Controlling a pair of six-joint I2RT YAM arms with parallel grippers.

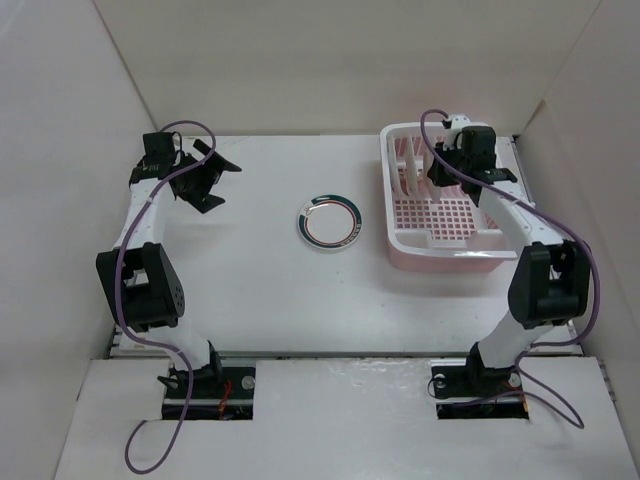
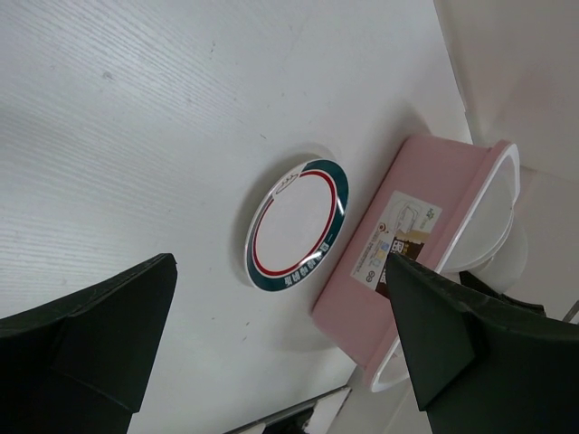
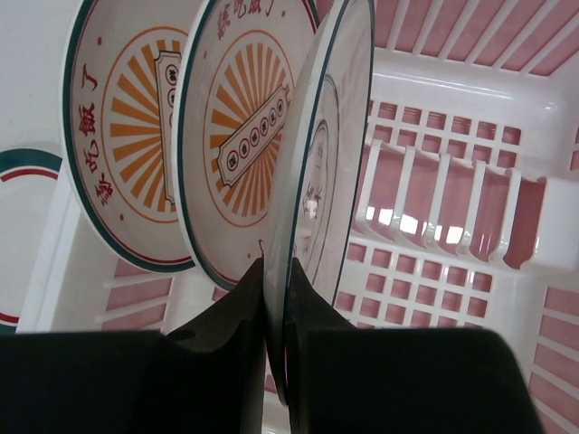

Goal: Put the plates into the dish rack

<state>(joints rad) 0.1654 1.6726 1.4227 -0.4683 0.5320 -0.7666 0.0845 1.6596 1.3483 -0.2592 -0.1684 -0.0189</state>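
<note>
Your right hand [image 3: 276, 268] is pinched shut on the upper rim of a round white plate with a dark rim [image 3: 326, 163], holding it on edge inside the pink plastic dish rack with the white rim [image 1: 445, 252]. That plate stands roughly parallel to the two white plates with orange sunburst patterns [image 3: 127, 136] [image 3: 240, 136], which are upright in the rack just beside it on the side towards the bench's [image 1: 260, 280] middle. You cannot tell from the wrist view whether its bottom edge has seated between the dividers, so judge that before you let go. The one plate outside the rack, a white round plate with a teal and dark ringed rim [image 1: 327, 221], lies flat on the bench between the two arms, just to the left of the rack. Your left hand [image 1: 215, 185] hangs wide open and empty at the far left, with that plate straight ahead between its fingers in the wrist view. The two hands look about equally near it, but only the left is free. Being flat, it will likely need lifting by the rim and tipping upright.
</note>
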